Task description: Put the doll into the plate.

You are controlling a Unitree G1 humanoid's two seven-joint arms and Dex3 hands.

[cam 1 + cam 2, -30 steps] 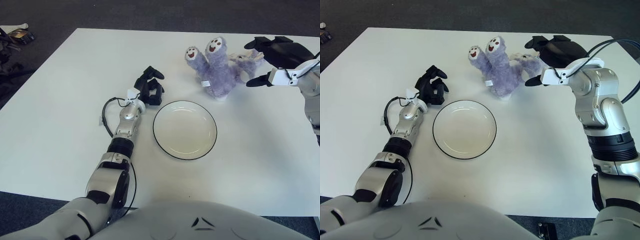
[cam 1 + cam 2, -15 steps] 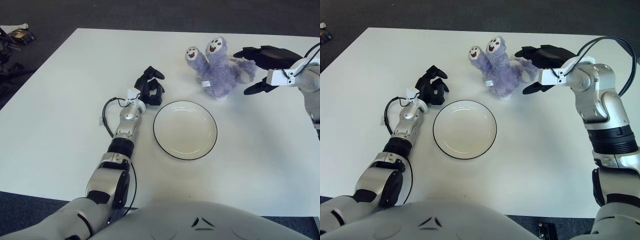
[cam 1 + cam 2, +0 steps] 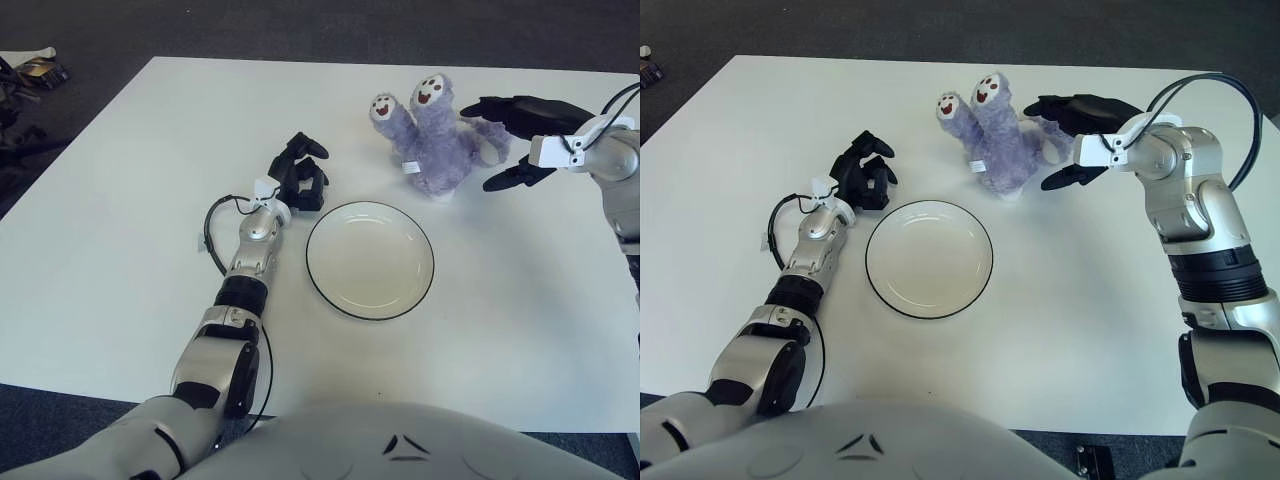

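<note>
a white table (image 3: pixel 120 250) fills most of what we see, with dark floor (image 3: pixel 300 25) past its far edge and a bit of clutter (image 3: pixel 30 70) on the floor at the far left.

our right arm (image 3: pixel 1200 230) comes in from the right side, its silver forearm bent toward the middle, a black cable looping over the wrist. our left arm (image 3: pixel 240 280) lies along the table from the near left, pointing toward the far side, with a thin black cable (image 3: pixel 210 235) curling beside the wrist.

the plate (image 3: pixel 370 260) sits near the middle of the table, white with a dark rim, and nothing is in it.

the doll (image 3: pixel 432 140) lies just beyond the plate, to its far right, apart from the rim. it is purple and fuzzy, with two upright legs, each with a small white sole, and a limb stretched out to the right.

our right hand (image 3: pixel 515 135) is at the doll's right side, its black fingers spread: two reach over the outstretched limb on the far side and the thumb points in below it. we cannot tell whether they touch the doll, but they are not closed on it.

our left hand (image 3: pixel 300 175) shows just left of the plate's far edge, its black fingers curled in and holding nothing.
</note>
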